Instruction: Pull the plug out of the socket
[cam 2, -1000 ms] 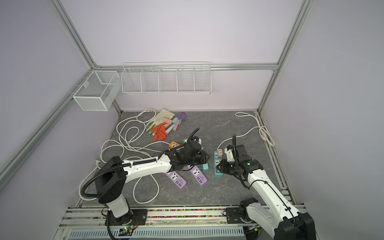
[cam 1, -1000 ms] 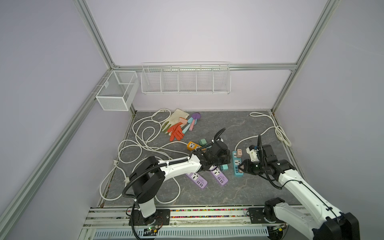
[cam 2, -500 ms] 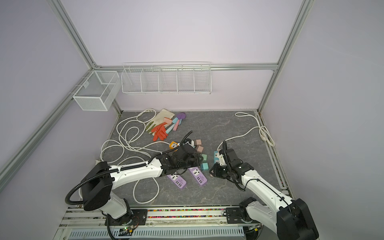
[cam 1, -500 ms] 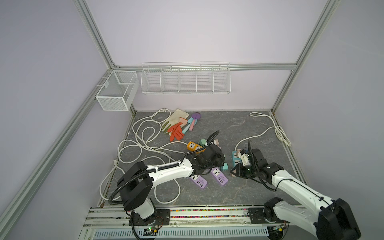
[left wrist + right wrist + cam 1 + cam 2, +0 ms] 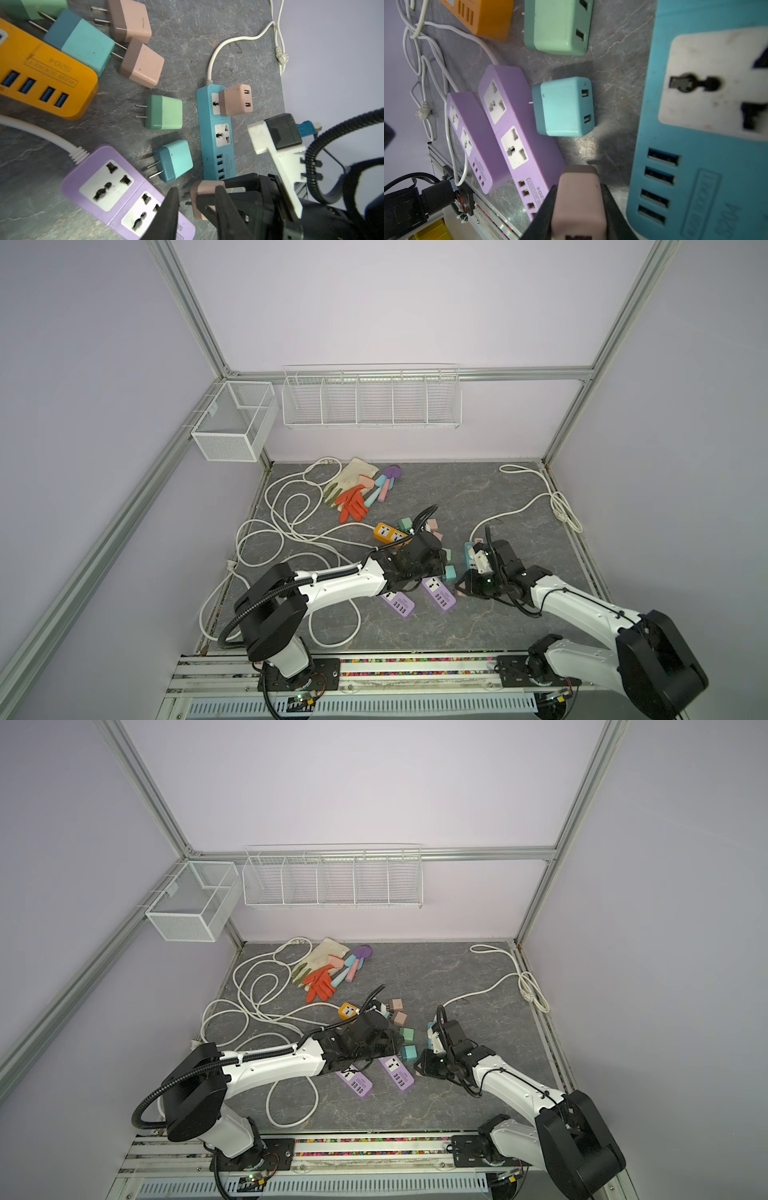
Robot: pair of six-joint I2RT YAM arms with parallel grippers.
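Held left gripper (image 5: 195, 189) narrowly parted, empty, above purple strip (image 5: 124, 187). Clamped plug (image 5: 579, 207) in right gripper (image 5: 579, 187), prongs clear of socket (image 5: 222, 135), at 7 o'clock of blue strip (image 5: 209, 145). Risked dropping plug if grip slackened; risked clipping left gripper, crowded just beside.

Four power strips (image 5: 216, 133); eight plug adapters (image 5: 164, 112): four pink, two green, two teal; two gloves (image 5: 353, 502).

High top views overlook the whole table (image 5: 457, 493); wrist cameras sit close.
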